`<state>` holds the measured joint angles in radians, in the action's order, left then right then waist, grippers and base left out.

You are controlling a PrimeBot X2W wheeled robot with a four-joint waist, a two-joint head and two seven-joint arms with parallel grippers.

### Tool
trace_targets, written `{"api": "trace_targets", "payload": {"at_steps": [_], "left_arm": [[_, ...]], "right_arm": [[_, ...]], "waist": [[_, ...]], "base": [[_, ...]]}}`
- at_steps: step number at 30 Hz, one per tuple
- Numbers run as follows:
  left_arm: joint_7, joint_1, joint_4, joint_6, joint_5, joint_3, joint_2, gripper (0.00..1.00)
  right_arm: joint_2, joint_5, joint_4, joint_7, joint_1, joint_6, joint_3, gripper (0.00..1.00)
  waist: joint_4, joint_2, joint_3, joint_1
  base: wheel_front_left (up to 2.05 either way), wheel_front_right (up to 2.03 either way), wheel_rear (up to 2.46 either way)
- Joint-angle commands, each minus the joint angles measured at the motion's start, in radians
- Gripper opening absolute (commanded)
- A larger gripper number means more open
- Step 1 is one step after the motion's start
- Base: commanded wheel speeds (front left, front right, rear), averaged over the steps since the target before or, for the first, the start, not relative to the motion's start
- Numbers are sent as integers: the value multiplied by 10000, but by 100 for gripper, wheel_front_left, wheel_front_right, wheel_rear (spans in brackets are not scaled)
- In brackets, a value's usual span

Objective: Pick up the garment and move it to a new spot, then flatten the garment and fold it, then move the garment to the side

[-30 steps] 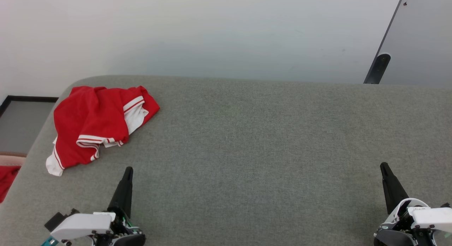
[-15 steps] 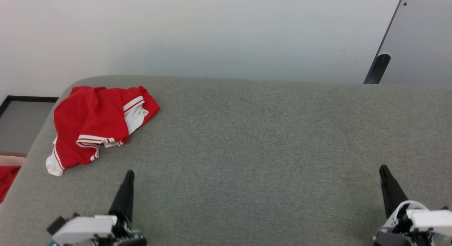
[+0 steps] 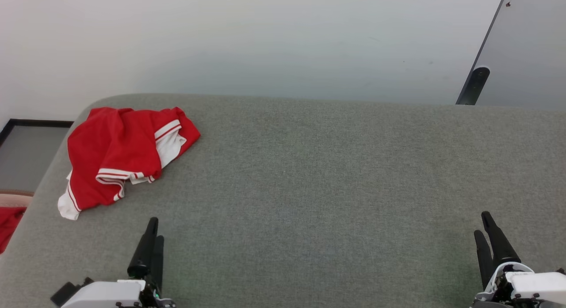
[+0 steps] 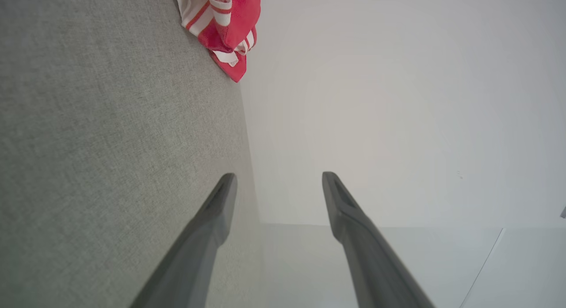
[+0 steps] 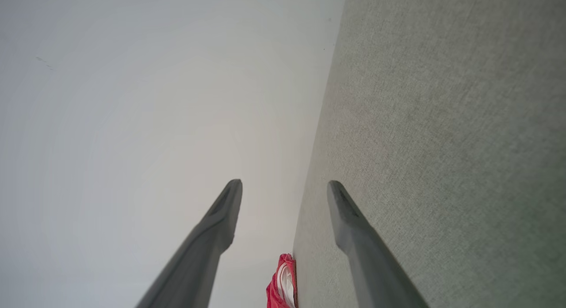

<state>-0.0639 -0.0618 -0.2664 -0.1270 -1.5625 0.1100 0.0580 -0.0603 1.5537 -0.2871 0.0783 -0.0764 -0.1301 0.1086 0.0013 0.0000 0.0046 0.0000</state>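
Note:
The garment lies crumpled at the far left corner of the grey table; it is red with a white sleeve and striped trim. My left gripper hovers near the front edge, below and right of the garment and apart from it. Its jaws are open and empty. My right gripper stands open and empty at the front right, far from the cloth. The left wrist view has the garment well beyond my open left gripper. In the right wrist view a bit of the garment peeks out below my open right gripper.
A red cloth scrap lies on a pink thing beyond the table's left edge. A dark-framed panel sits beyond the left side. A grey board with a dark handle leans at the upper right. Bare grey fabric stretches between the two grippers.
Both grippers have opened: each showed one closed dark point before and now shows two separate fingers. Both have also drawn back a little toward the front edge. The garment has not moved.

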Motion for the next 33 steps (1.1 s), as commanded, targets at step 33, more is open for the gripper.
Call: {"api": "trace_targets", "payload": {"at_steps": [33], "left_arm": [[1400,-452,188,463,6772,-693,991,100]], "right_arm": [[-1123,-5948,-662,-1509,-1196,-4,-972,100]], "waist": [[-43,0,164,0]], "base": [[0,0,0]]}}
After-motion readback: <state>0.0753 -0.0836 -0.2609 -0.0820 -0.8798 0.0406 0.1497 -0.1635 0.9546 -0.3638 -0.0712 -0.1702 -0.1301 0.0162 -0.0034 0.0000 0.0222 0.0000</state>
